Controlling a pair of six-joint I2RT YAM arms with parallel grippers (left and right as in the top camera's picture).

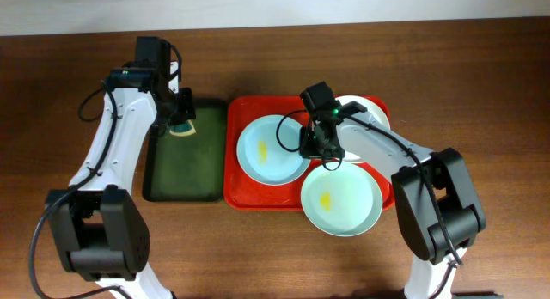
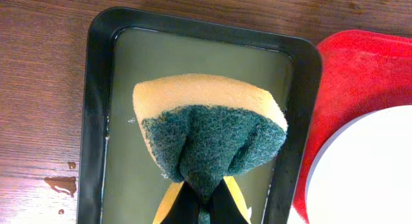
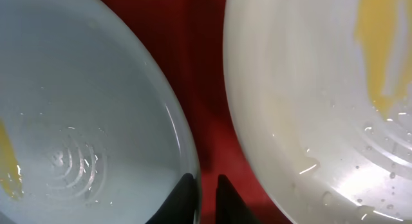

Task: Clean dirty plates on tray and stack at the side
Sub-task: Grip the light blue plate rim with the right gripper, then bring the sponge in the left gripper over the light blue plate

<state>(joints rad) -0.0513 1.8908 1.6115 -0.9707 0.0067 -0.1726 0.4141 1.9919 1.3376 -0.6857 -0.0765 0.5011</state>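
Note:
The red tray (image 1: pixel 236 192) holds three plates: pale blue (image 1: pixel 271 149) at the left, cream-white (image 1: pixel 365 118) at the back right, and pale green (image 1: pixel 341 200) overhanging the front rim. Blue and green show yellow smears. My right gripper (image 3: pixel 206 185) straddles the blue plate's (image 3: pixel 84 121) right rim, fingers nearly together, one inside the plate and one over red tray (image 3: pixel 199 69). The cream plate (image 3: pixel 309 89), smeared yellow, lies just to the right. My left gripper (image 2: pixel 205 205) is shut on a yellow-and-green sponge (image 2: pixel 209 130) above the dark green tray.
The dark green tray (image 2: pixel 96 89) holds shallow water and lies directly left of the red tray (image 2: pixel 347 76). Water drops (image 2: pixel 61 183) lie on the wooden table beside it. The right arm (image 1: pixel 378 140) reaches over the cream plate.

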